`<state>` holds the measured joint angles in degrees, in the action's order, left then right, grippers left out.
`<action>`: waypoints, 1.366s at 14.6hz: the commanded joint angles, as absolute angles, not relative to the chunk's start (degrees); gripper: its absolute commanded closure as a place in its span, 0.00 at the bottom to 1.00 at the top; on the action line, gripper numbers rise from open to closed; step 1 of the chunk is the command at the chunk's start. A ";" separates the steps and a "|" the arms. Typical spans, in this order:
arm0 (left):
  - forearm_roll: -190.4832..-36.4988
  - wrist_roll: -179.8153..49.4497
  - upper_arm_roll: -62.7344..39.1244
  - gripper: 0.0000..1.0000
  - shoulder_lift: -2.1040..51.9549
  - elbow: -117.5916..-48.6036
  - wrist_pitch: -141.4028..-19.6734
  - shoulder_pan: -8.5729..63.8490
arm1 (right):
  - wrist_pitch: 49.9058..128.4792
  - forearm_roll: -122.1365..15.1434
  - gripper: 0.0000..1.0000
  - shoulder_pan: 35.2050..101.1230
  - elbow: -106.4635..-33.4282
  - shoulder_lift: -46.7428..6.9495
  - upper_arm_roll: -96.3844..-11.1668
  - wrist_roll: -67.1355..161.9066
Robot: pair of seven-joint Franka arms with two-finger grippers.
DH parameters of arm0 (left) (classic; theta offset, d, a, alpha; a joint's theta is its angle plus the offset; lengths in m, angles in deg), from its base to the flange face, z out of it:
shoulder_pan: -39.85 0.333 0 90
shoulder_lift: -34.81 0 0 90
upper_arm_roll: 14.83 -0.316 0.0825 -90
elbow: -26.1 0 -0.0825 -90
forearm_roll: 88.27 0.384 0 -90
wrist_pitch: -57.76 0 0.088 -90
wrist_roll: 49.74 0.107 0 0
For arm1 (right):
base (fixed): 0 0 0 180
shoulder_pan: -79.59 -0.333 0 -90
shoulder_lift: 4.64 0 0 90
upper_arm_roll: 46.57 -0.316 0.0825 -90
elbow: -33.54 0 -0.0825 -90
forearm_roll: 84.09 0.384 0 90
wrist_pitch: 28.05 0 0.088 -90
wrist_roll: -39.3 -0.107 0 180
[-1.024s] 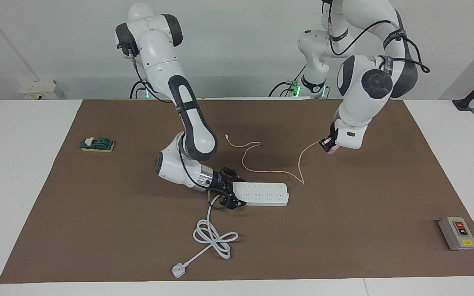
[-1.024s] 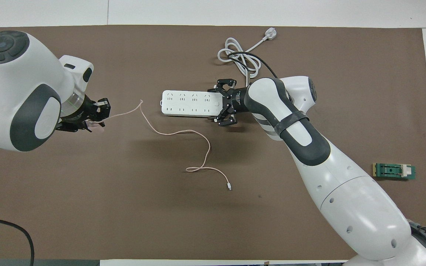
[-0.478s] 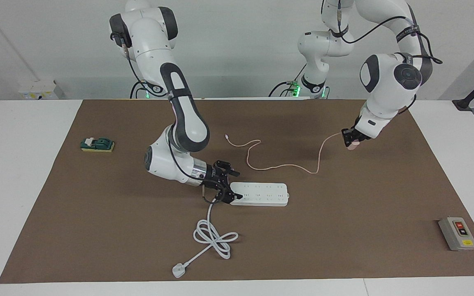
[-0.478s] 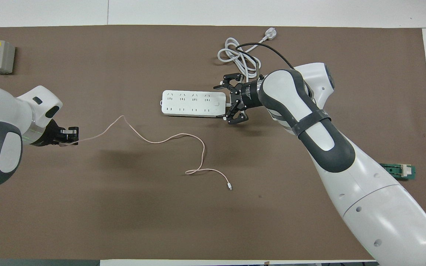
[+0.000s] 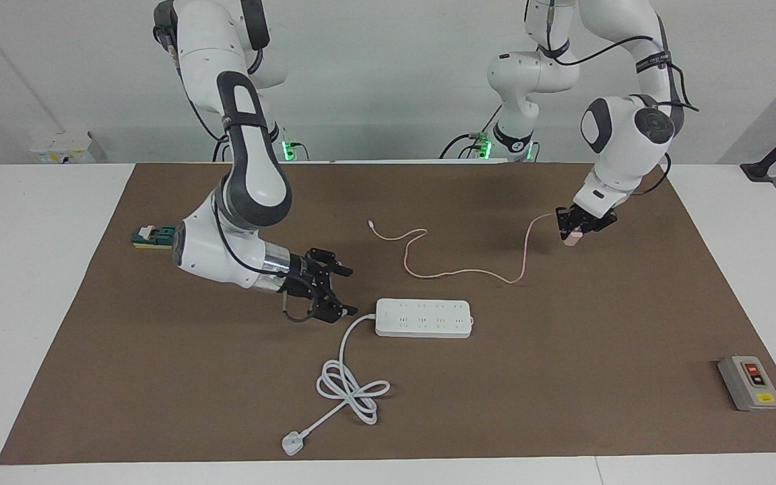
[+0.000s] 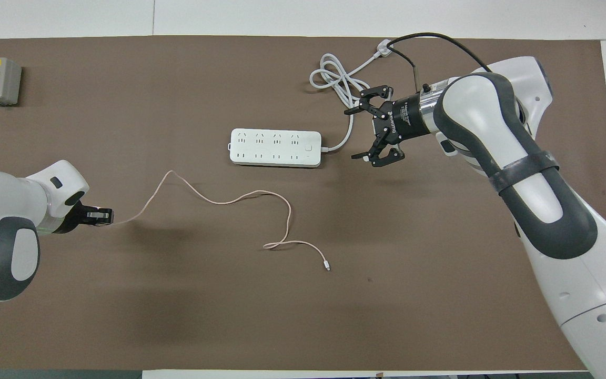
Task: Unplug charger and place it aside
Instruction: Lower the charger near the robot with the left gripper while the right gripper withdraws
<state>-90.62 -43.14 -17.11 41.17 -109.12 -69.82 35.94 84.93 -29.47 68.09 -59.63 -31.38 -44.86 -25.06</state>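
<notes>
The charger (image 5: pixel 570 238), a small pale pink cube, is held in my shut left gripper (image 5: pixel 574 230) low over the brown mat, toward the left arm's end of the table. Its thin pink cable (image 5: pixel 459 274) trails across the mat to a tiny connector (image 5: pixel 370 222). In the overhead view the cable (image 6: pixel 219 200) runs from the left gripper (image 6: pixel 105 216) to the connector (image 6: pixel 326 267). My right gripper (image 5: pixel 351 292) is open and empty, a little off the cord end of the white power strip (image 5: pixel 424 318), also seen from overhead (image 6: pixel 353 134).
The power strip (image 6: pixel 275 148) lies mid-mat with its thick white cord (image 5: pixel 351 387) coiled and ending in a plug (image 5: pixel 292 442). A grey switch box (image 5: pixel 749 382) sits at the left arm's end, a green block (image 5: pixel 157 236) at the right arm's end.
My left gripper has carried the charger away from the power strip toward the left arm's end and lower. My right gripper has drawn back from the strip.
</notes>
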 commanded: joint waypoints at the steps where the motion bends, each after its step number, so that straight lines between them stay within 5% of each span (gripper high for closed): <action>1: -94.23 -37.37 -16.77 1.00 43.34 -113.38 -74.68 38.18 | 83.92 -38.25 0.00 69.22 -61.64 -26.10 -45.26 -25.83; 12: -95.74 -32.69 -16.77 1.00 41.58 -119.09 -81.63 41.96 | 75.49 -67.71 0.00 73.69 -60.77 -16.86 -45.26 2.77; 13: -95.74 -32.60 -16.85 0.87 41.32 -119.79 -82.77 42.05 | 75.22 -70.35 0.00 74.83 -60.76 -16.34 -45.26 8.57; 15: -95.74 -31.21 -17.03 0.25 41.14 -119.71 -82.26 44.15 | 74.87 -73.44 0.00 76.68 -60.76 -14.93 -45.26 21.22; 16: -95.65 -28.85 -17.03 0.06 41.14 -119.45 -81.64 45.21 | 74.26 -74.67 0.00 77.47 -60.76 -13.97 -45.26 25.28; 20: -95.56 -24.52 -17.12 0.00 40.70 -115.51 -75.85 49.78 | 71.27 -80.83 0.00 79.85 -60.76 -9.84 -45.34 39.01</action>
<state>-94.90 -27.12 -17.41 40.78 -118.01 -79.36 47.77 72.79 -78.62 78.42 -59.58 -12.90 -44.58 33.19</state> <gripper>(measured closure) 0.070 0.000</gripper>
